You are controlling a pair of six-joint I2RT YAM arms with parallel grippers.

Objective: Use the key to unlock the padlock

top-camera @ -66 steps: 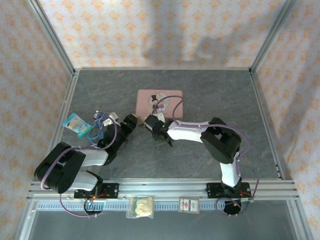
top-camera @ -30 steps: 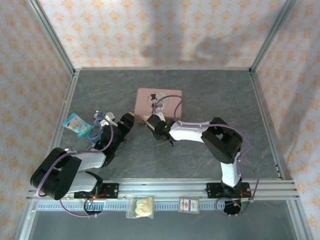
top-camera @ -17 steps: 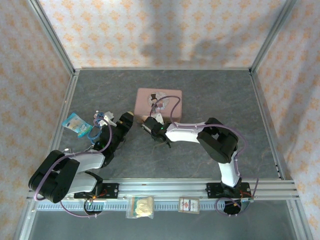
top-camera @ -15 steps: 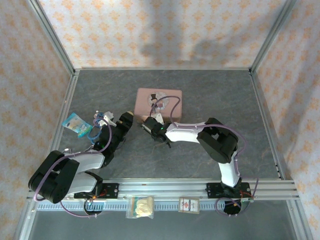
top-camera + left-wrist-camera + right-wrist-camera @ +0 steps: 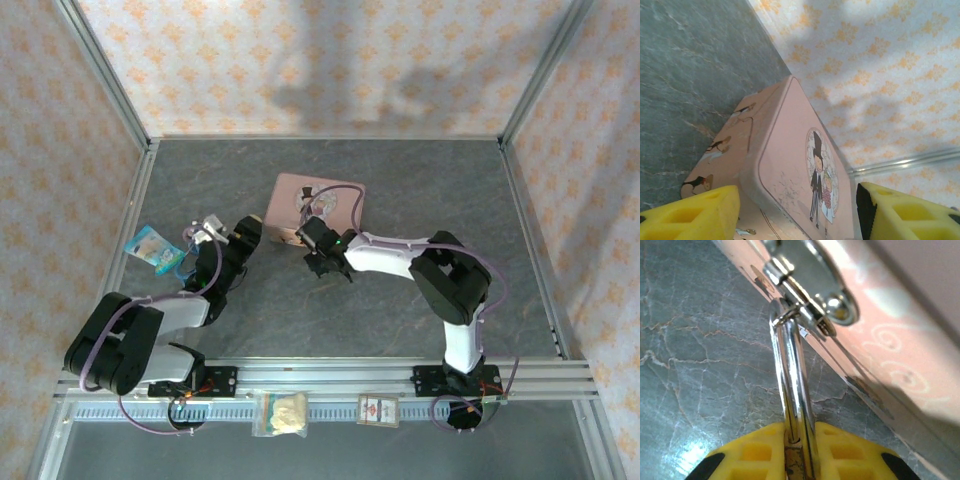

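The pink tin (image 5: 300, 195) lies mid-table. The padlock (image 5: 795, 390) hangs by its thin silvery shackle from the tin's metal clasp (image 5: 810, 285) at the near side. Its small brass body sits pinched between the yellow fingers (image 5: 750, 455) of my right gripper (image 5: 799, 436), which is shut on it just in front of the tin (image 5: 900, 315). In the top view my right gripper (image 5: 318, 248) sits at the tin's near edge. My left gripper (image 5: 250, 232) is at the tin's near left corner, open. In the left wrist view my left gripper (image 5: 797, 212) has the tin's corner (image 5: 790, 165) between its jaws, untouched. The key is hidden.
A blue snack packet (image 5: 150, 248) lies left of the left arm. Two small packets (image 5: 281, 412) (image 5: 378, 408) rest on the front rail. Aluminium frame posts and patterned walls enclose the table (image 5: 440, 190) on three sides.
My right gripper has closed onto the padlock and turned slightly. The left gripper has edged forward to the tin's corner. The tin has turned a little.
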